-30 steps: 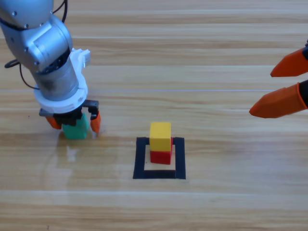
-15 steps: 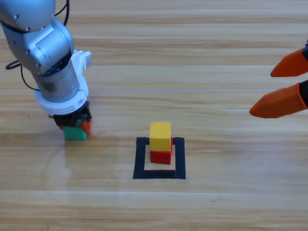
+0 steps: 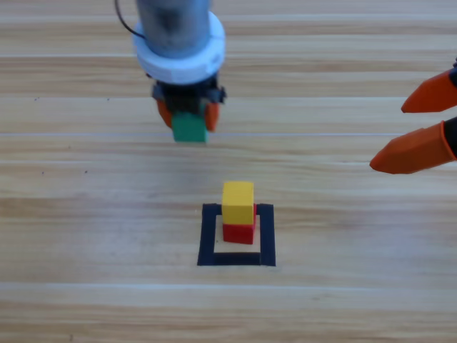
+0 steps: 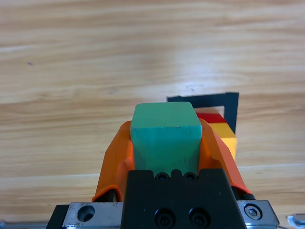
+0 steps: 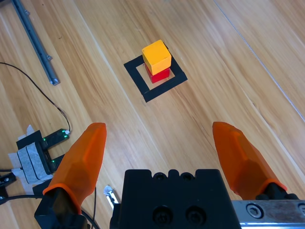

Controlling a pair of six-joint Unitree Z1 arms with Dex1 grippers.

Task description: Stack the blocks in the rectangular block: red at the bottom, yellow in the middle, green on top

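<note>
Lifted since before, teal-green cube (image 3: 189, 128) sits square in left pincer (image 3: 188, 114).

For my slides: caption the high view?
Left gripper carries the teal-green cube toward the yellow cube stacked on the red cube.

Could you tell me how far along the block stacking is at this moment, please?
Done: the yellow cube sits on the red cube inside the black tape square. In hand: the left gripper holds the green cube in its shut jaws, away from the stack. Left: setting green on yellow. The right gripper waits open at the right edge.
</note>
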